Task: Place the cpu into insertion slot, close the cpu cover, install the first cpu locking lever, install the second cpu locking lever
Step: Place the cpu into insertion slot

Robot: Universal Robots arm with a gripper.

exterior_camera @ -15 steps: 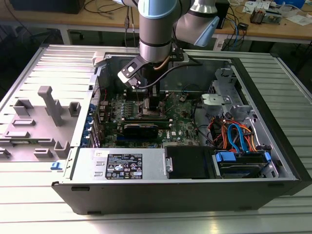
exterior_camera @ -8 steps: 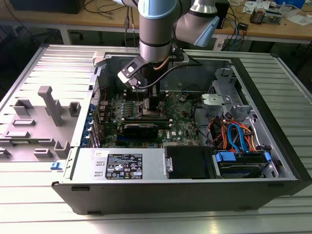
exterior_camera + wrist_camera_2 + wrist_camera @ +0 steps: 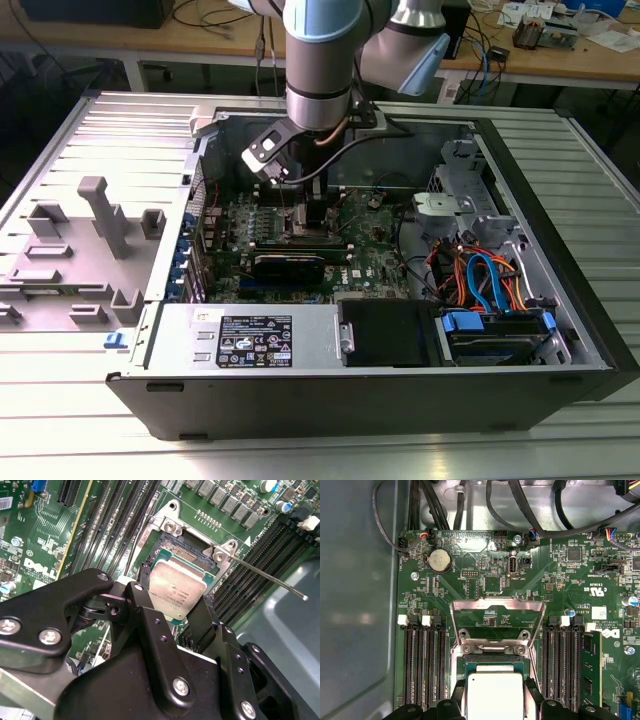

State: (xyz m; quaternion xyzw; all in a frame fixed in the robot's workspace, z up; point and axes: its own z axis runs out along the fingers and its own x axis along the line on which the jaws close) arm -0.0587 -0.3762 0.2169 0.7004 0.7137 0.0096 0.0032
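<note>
The cpu (image 3: 177, 592), in the gripper (image 3: 173, 608), overlies the insertion slot (image 3: 183, 545).

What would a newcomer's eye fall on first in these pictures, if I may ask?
The grey-and-blue robot arm reaches down into the open black metal computer case in the exterior view. In both wrist views its black gripper clasps the small square silver-topped cpu over the silver-rimmed insertion slot, beside the thin silvery cpu cover, flipped open.

Dull, matt silver metal on the cpu (image 3: 177, 592) over the insertion slot (image 3: 186, 542) — shinier bare-metal rim, smooth green board (image 3: 45, 535) around it.
</note>
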